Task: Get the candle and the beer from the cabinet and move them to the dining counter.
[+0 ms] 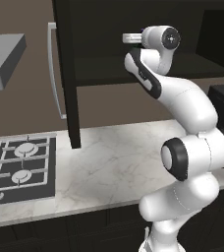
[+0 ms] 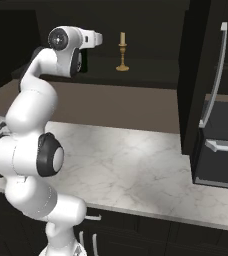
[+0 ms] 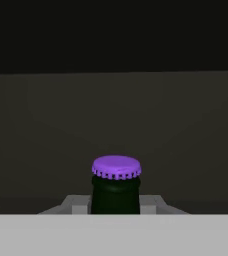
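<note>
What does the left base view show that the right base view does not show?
Left base view: the gas hob and the grey range hood above it. Right base view: the candle, upright inside the cabinet. Shared: the white arm, the marble counter and that open cabinet.

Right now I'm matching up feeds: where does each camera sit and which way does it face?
Left base view: behind-left, facing the open cabinet and hob; arm rises lower right.
Right base view: behind-right, same cabinet, candle on its shelf; arm lower left.
Hand view: on the hand, facing the beer.
Both base views share the marble counter.
</note>
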Available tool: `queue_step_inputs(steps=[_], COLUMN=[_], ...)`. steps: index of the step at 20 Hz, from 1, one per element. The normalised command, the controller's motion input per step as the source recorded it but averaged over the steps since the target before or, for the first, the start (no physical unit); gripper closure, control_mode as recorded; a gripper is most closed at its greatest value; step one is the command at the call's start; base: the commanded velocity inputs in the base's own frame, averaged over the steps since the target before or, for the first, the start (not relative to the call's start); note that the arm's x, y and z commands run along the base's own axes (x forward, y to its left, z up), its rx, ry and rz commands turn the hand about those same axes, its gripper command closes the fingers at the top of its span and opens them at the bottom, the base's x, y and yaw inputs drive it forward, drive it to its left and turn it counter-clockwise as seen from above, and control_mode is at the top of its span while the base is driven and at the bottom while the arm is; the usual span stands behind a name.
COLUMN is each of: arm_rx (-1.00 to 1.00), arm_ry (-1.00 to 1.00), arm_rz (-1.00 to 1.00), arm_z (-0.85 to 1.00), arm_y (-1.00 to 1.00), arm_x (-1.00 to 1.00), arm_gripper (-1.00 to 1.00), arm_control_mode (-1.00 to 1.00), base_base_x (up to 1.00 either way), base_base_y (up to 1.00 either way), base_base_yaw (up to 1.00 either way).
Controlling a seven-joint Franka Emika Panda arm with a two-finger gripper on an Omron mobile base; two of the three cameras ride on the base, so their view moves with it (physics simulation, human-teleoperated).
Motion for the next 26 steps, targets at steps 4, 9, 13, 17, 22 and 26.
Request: queue_step_inputs(steps=[4,9,13,17,22,26], arm_rx=[0.00,0.00,0.00,0.00,0.00,0.00], arm_ry=[0.00,0.00,0.03,0.05,0.05,0.03], arm_rz=[0.00,0.00,0.00,0.00,0.00,0.00], arm_z=[0.01,0.01,0.00,0.00,0.00,0.00], arm_y=[0.00,-0.24,-0.19,-0.13,-0.12,-0.09], arm_x=[-0.39,-0.41,-0.32,-0.30,-0.24,-0.17], arm_gripper=[1.00,1.00,1.00,1.00,1.00,1.00], arm_control_mode=[-1.00,-1.00,-1.00,-1.00,-1.00,-1.00], base_base_x=[0.00,0.00,0.00,0.00,0.00,0.00], base_base_y=[0.00,0.00,0.00,0.00,0.00,0.00], base_base_yaw=[0.00,0.00,0.00,0.00,0.00,0.00])
